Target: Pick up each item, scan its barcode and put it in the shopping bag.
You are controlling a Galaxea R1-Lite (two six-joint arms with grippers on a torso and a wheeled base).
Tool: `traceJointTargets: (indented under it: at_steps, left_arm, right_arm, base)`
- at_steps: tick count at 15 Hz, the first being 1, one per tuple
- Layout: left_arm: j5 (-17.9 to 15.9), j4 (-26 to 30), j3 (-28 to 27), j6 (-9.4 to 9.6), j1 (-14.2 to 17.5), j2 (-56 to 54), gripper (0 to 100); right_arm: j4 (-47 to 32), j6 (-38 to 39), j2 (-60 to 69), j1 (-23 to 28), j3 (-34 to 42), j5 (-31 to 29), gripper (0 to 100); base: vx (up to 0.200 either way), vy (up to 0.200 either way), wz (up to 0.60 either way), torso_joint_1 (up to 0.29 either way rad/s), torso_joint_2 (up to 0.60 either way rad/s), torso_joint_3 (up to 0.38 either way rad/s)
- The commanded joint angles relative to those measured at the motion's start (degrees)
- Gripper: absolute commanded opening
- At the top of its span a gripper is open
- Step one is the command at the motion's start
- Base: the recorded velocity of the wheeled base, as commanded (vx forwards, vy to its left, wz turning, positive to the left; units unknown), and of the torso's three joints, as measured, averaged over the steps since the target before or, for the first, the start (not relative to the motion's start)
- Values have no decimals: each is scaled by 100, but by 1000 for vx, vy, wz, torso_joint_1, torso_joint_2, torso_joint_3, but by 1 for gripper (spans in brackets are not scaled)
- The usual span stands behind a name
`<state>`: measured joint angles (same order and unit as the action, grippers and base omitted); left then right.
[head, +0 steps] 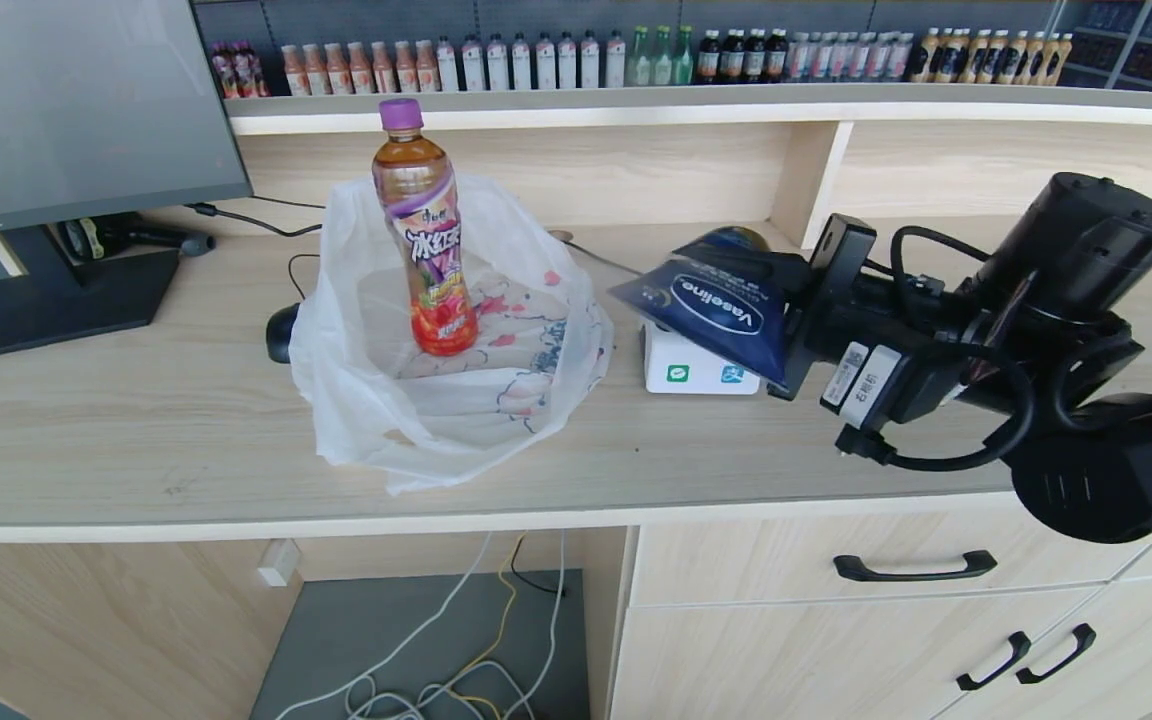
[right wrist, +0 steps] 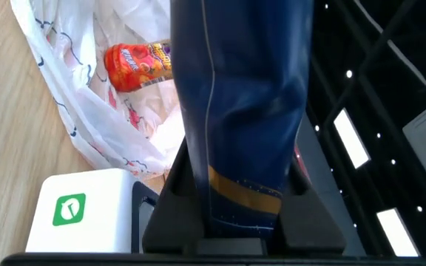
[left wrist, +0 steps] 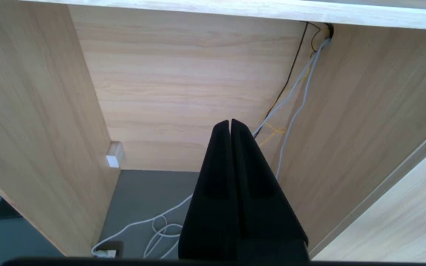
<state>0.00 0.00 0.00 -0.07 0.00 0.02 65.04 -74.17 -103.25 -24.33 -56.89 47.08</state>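
Note:
A white plastic shopping bag (head: 416,400) lies open on the wooden counter, with an orange tea bottle (head: 426,230) with a purple cap standing upright inside it. Just right of the bag, my right gripper (head: 786,320) is shut on a dark blue tube (head: 721,300) and holds it tilted over a small white scanner box (head: 696,372). In the right wrist view the tube (right wrist: 242,96) runs between the black fingers (right wrist: 174,193), with the scanner box (right wrist: 80,214), the bag (right wrist: 72,111) and the bottle (right wrist: 139,66) beyond. My left gripper (left wrist: 230,127) hangs shut and empty below the counter.
A monitor (head: 66,110) stands at the back left with a black handheld device (head: 151,238) behind its base. A black mouse (head: 281,332) lies left of the bag. Bottles line the rear shelf (head: 636,60). Drawers (head: 916,568) and loose cables (head: 456,670) sit under the counter.

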Motion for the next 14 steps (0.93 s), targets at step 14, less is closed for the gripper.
traceJointTargets:
  at_steps: [14]
  left_arm:
    - [0,0,0,7,0,-2,0]
  right_arm:
    - [563,5597,1422,-951,943,-4260,0]
  base:
    - [0,0,0,0,0,0]
